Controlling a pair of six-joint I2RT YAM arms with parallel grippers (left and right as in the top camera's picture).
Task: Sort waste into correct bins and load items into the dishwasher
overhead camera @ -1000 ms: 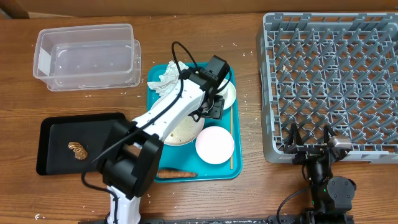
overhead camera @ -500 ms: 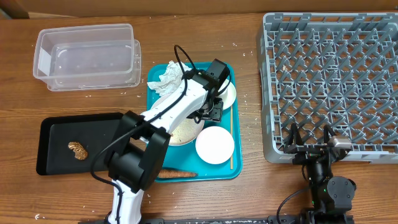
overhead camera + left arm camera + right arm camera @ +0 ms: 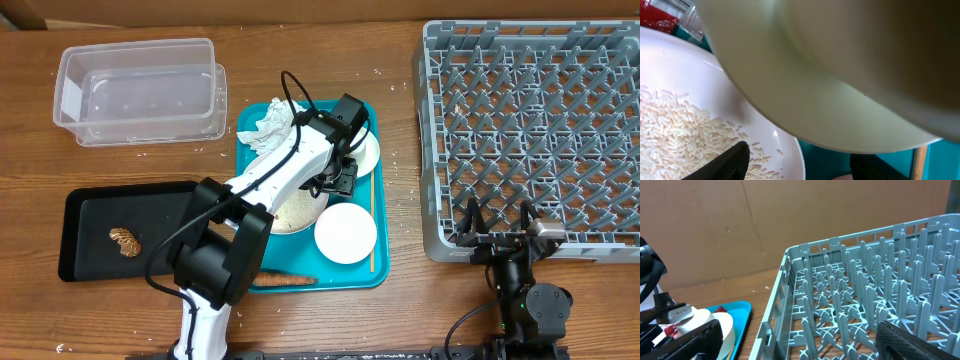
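Note:
My left gripper (image 3: 340, 178) is down in the teal tray (image 3: 305, 268), open. One finger (image 3: 725, 162) is over the rice (image 3: 675, 125) on the pale plate (image 3: 290, 210), the other (image 3: 875, 169) over the tray floor, with the plate's rim between them. A white bowl (image 3: 840, 75) looms close ahead, and no finger visibly touches it. A second bowl (image 3: 346, 233), a crumpled napkin (image 3: 268, 125) and a carrot (image 3: 285, 281) lie in the tray. A red wrapper (image 3: 672, 329) shows beside a white dish. My right gripper (image 3: 497, 222) stands open at the front edge of the dish rack (image 3: 535, 120).
A clear tub (image 3: 140, 90) stands at the back left. A black tray (image 3: 90, 215) at the front left holds a brown lump (image 3: 125, 240). A wooden stick (image 3: 372, 225) lies along the teal tray's right side. Loose rice grains dot the wood near the rack.
The left arm's elbow has swung slightly to the right, while its gripper stays at the same spot by the bowl. The right arm has not moved.

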